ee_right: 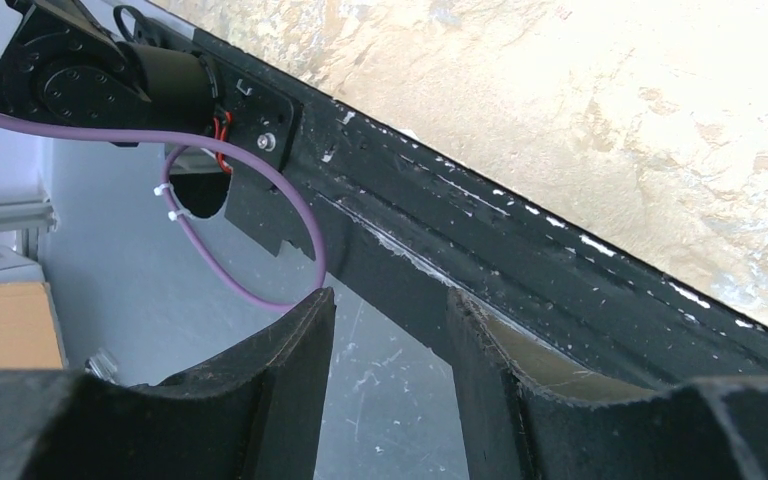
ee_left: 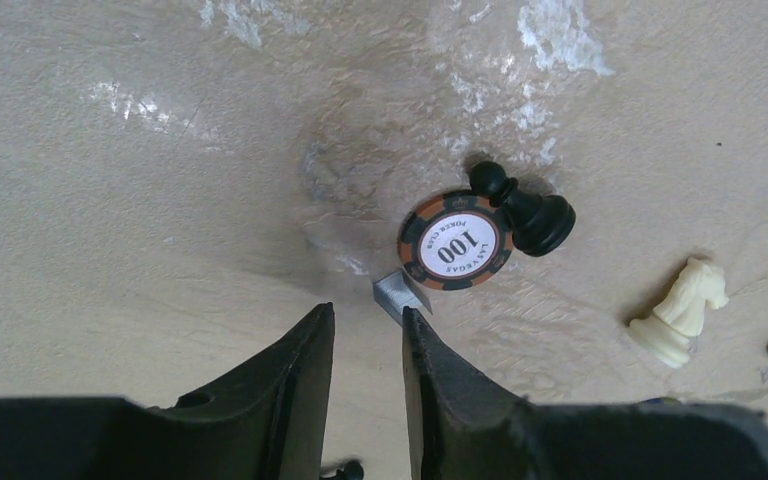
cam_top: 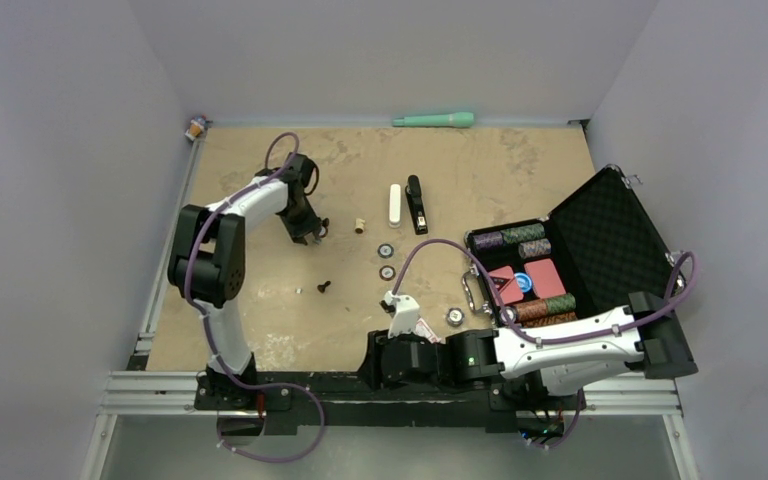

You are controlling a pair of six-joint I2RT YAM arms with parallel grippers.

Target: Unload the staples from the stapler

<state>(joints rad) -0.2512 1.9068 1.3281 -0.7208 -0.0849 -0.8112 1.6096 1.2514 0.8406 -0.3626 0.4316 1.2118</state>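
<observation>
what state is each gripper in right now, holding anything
Left gripper: open, nothing between the fingers; a silvery staple strip lies just at their tips.
Right gripper: open, holding nothing.

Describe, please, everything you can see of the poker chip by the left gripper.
The poker chip is a round disc lying flat, face up, on the tan table. Its white centre reads 100, ringed by Las Vegas Poker Club; the rim alternates orange and black blocks. A black pawn lies on its side against one edge, and a small grey strip sits by the opposite edge, contact unclear. The left gripper has its jaws short of the chip.
</observation>
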